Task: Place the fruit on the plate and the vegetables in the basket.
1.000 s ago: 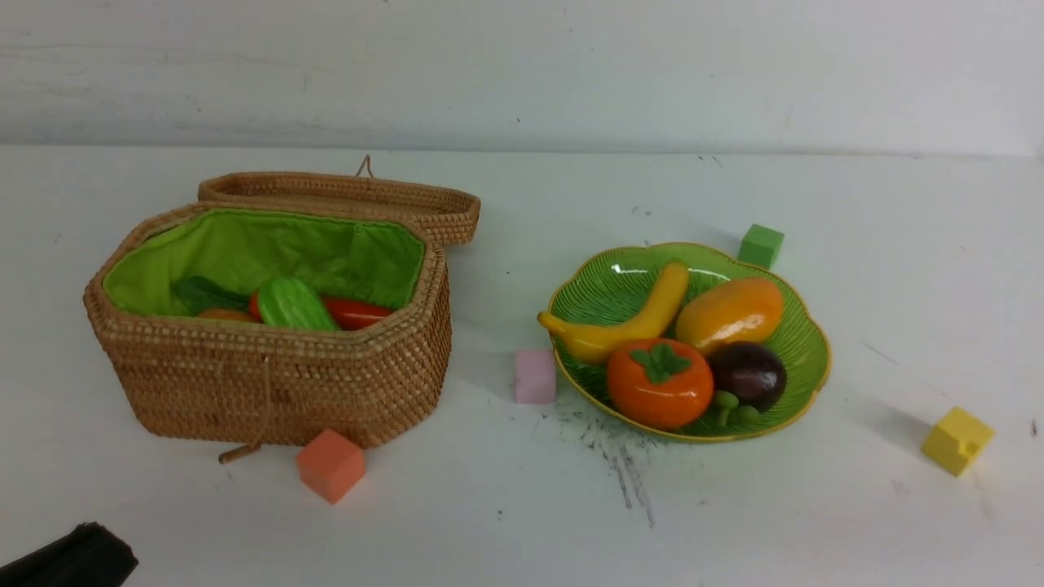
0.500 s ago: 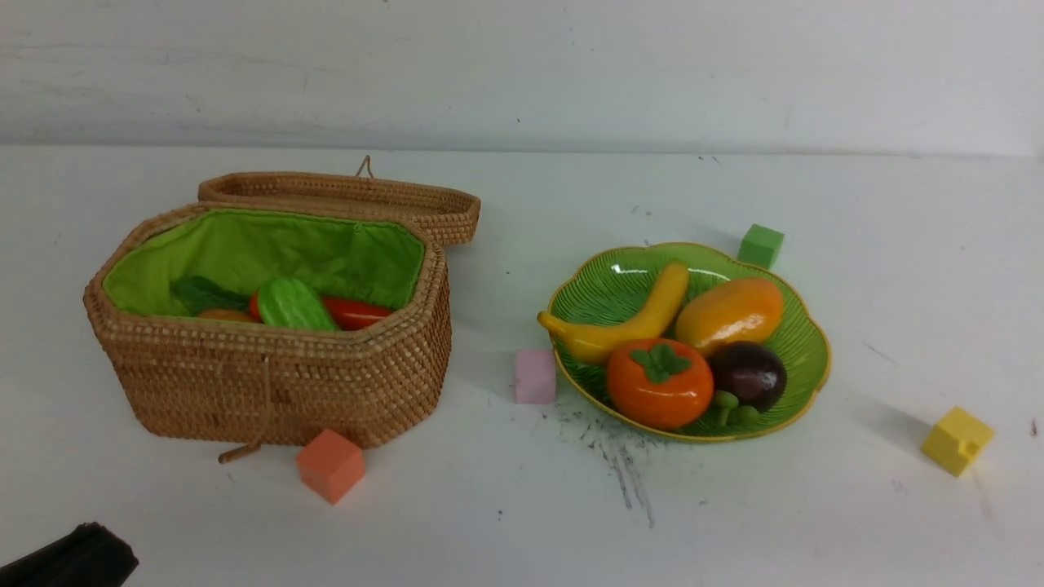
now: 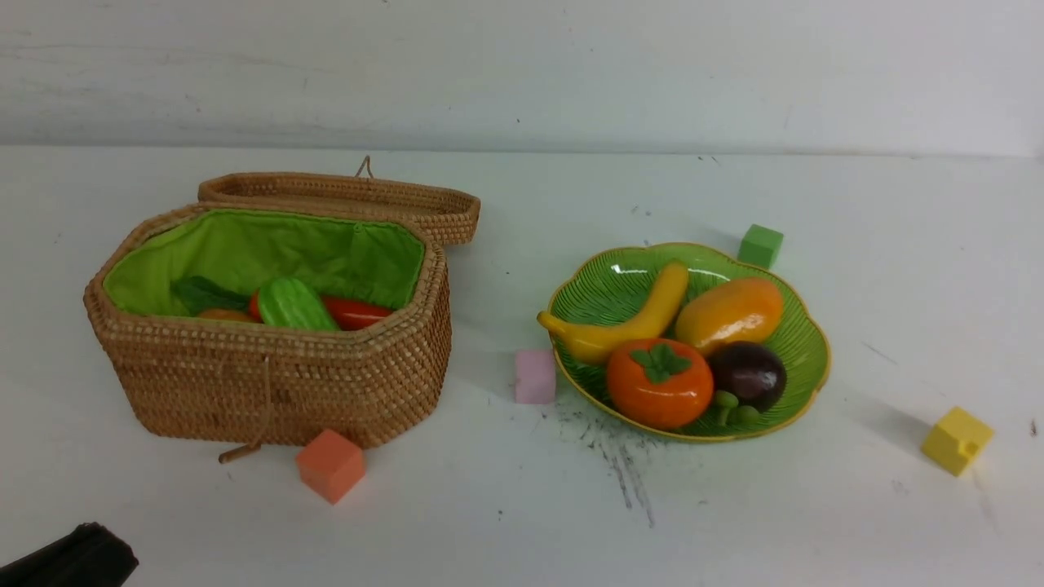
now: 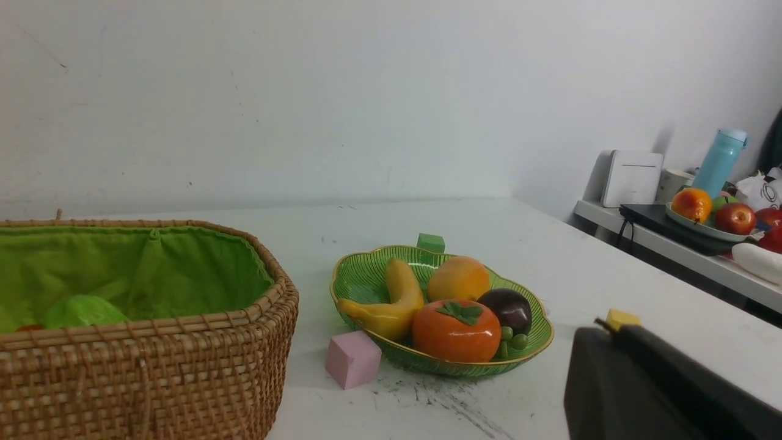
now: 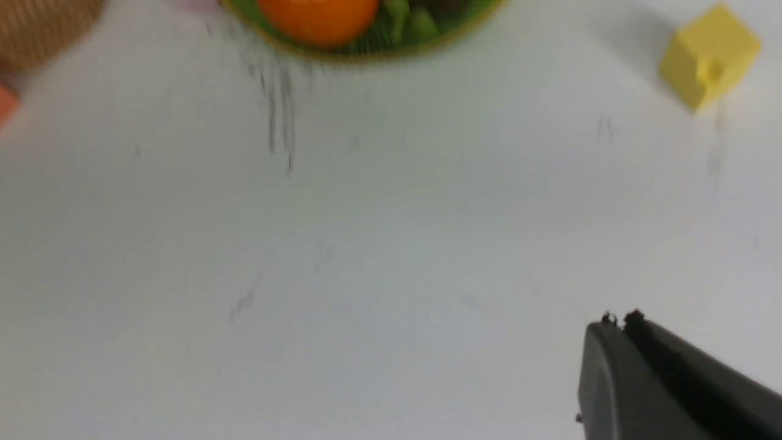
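Already sorted: four fruits lie on the plate (image 3: 803, 371), three vegetables inside the basket (image 3: 269, 391).
Glossy, hard and probably light, the fruits look slippery; the banana (image 3: 628, 322) is best pinched across its middle, its long axis running from near left to far right. Both the left gripper (image 4: 602, 327) and the right gripper (image 5: 617, 321) have their fingers pressed together, holding nothing, near the table's near edge.

Laboratory test bench: scuffed white counter (image 3: 522, 522) against a bare wall; foam cubes (image 3: 329, 465) scattered; beyond its right edge, side shelf (image 4: 684, 256) with clutter.
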Controlling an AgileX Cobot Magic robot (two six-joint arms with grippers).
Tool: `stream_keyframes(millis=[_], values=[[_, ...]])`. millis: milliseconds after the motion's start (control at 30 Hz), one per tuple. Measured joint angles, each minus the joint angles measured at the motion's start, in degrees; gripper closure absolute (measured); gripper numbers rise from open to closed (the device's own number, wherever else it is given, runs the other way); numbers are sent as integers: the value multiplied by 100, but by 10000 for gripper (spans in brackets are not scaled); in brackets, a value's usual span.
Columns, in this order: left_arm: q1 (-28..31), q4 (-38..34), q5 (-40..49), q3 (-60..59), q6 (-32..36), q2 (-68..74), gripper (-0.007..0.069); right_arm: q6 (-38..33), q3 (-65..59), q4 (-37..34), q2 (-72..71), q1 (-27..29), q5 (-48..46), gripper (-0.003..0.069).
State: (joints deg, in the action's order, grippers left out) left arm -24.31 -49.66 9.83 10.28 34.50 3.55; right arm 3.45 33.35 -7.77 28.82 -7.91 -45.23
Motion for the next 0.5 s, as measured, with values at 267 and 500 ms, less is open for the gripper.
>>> stream_keyframes(millis=[267, 500], values=[[0, 0, 0, 0, 0, 0, 636, -293, -3179, 482, -2640, 735, 2596, 677], [0, 0, 0, 0, 0, 0, 636, 232, -3461, 682, -2940, 748, 2405, 676]])
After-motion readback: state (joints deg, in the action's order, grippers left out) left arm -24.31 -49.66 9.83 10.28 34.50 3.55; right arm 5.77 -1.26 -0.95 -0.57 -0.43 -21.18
